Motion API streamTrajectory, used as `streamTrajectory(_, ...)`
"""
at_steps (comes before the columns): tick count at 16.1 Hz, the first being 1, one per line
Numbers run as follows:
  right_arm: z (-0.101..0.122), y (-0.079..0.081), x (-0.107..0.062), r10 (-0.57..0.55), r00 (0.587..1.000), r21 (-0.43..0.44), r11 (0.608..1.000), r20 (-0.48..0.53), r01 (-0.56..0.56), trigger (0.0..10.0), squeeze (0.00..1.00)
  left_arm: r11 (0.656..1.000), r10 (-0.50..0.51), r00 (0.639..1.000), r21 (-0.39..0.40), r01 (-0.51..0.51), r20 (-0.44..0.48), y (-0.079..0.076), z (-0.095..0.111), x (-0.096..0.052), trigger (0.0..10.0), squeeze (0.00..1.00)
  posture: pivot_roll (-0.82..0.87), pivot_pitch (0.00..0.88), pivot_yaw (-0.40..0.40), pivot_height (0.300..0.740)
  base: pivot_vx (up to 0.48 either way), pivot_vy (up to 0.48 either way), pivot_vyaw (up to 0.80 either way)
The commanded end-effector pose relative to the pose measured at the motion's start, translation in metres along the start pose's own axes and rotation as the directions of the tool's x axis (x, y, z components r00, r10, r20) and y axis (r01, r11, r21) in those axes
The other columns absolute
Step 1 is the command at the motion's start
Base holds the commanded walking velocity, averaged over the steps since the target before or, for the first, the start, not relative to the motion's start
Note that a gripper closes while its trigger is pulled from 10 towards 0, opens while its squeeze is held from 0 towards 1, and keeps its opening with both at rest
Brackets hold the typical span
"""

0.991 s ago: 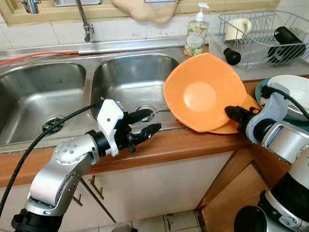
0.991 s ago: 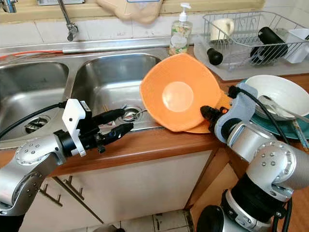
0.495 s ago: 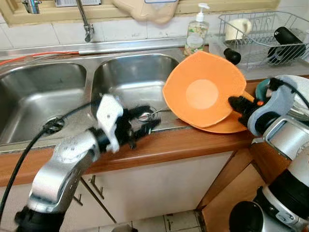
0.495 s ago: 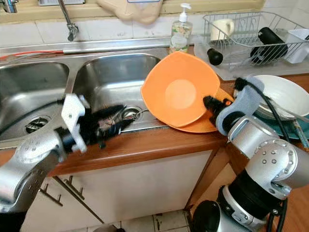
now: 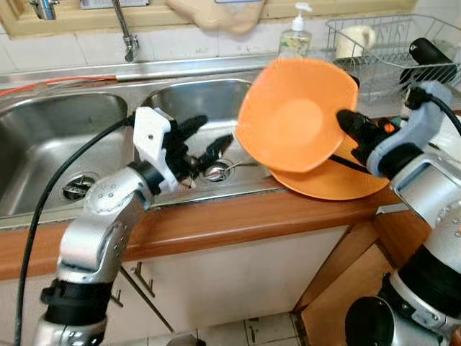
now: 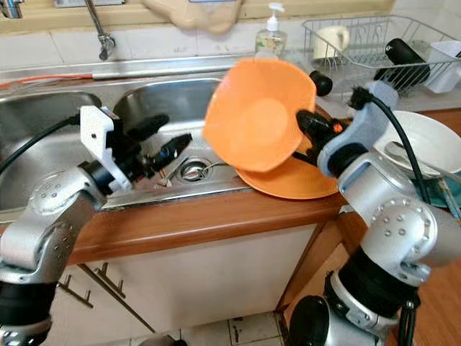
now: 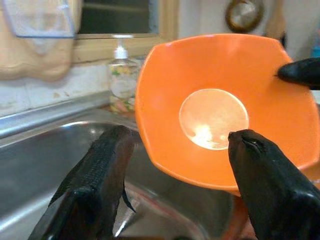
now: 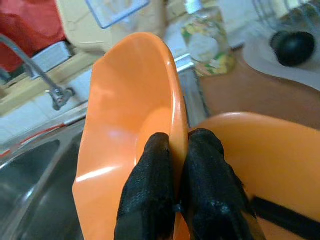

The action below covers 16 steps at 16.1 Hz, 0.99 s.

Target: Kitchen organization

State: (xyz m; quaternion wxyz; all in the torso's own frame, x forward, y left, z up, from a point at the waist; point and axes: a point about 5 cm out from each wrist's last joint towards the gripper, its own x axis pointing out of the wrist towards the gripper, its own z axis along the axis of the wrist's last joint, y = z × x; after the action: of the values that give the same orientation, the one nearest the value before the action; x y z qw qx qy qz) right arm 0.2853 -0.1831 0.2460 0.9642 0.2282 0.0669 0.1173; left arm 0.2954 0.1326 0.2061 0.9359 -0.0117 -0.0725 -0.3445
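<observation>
An orange bowl (image 5: 292, 115) hangs tilted on its side above the counter, its hollow facing the sink. My right gripper (image 5: 344, 124) is shut on its rim (image 8: 172, 115). Below it an orange plate (image 5: 338, 180) lies flat on the wooden counter. My left gripper (image 5: 211, 132) is open over the front of the right sink basin (image 5: 187, 108), its fingers (image 7: 100, 170) pointing at the bowl and a short gap away from it. Nothing is between them.
A double steel sink with a faucet (image 5: 130, 36) fills the left. A soap bottle (image 5: 295, 32) stands behind the bowl. A wire dish rack (image 5: 389, 43) with a cup and a black bottle is at the back right. A white bowl (image 6: 418, 144) sits on a teal plate beside my right arm.
My right gripper has lifted the orange bowl up off the orange plate and toward the sink. My left gripper has risen from the counter's front edge to over the right basin, toward the bowl.
</observation>
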Motion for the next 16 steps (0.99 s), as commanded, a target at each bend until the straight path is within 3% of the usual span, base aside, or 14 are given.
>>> streamTrajectory(1,0.009,0.012,0.003,0.078,0.996,-0.028,0.997,0.046,-0.077,0.0,0.0,0.999,0.046,0.999,0.022,-0.047,0.022,0.008,0.005,0.002,10.0,0.0,-0.1,0.0,0.037,0.74,0.0,0.0,0.0)
streamTrajectory(6,0.013,0.023,0.005,0.203,0.976,-0.052,0.979,0.083,-0.199,0.0,0.0,0.995,0.101,0.995,0.021,-0.101,0.027,0.017,0.007,0.001,10.0,0.0,-0.09,0.0,0.029,0.74,0.0,0.0,0.0)
streamTrajectory(10,0.008,0.042,0.0,0.41,0.909,-0.059,0.912,0.071,-0.406,0.0,0.0,0.994,0.106,0.994,-0.012,-0.106,0.005,0.025,0.002,0.0,10.0,0.0,-0.08,0.0,0.018,0.74,0.0,0.0,0.0)
streamTrajectory(13,0.002,0.048,-0.002,0.484,0.873,-0.057,0.875,0.053,-0.481,0.0,0.0,0.992,0.056,0.998,-0.118,-0.052,0.028,0.02,-0.001,0.002,10.0,0.0,-0.08,0.0,0.015,0.74,0.0,0.0,0.0)
streamTrajectory(14,0.001,0.048,-0.002,0.488,0.871,-0.053,0.872,0.054,-0.486,0.0,0.0,0.989,0.053,0.998,-0.138,-0.049,0.028,0.019,-0.002,0.001,8.9,0.0,-0.08,0.0,0.017,0.74,0.0,0.0,0.0)
streamTrajectory(16,0.0,0.045,-0.001,0.478,0.876,-0.048,0.878,0.059,-0.476,0.0,0.0,0.989,0.061,0.998,-0.14,-0.055,0.036,0.02,-0.002,0.001,0.0,0.0,-0.08,0.0,0.02,0.74,0.0,0.0,0.0)
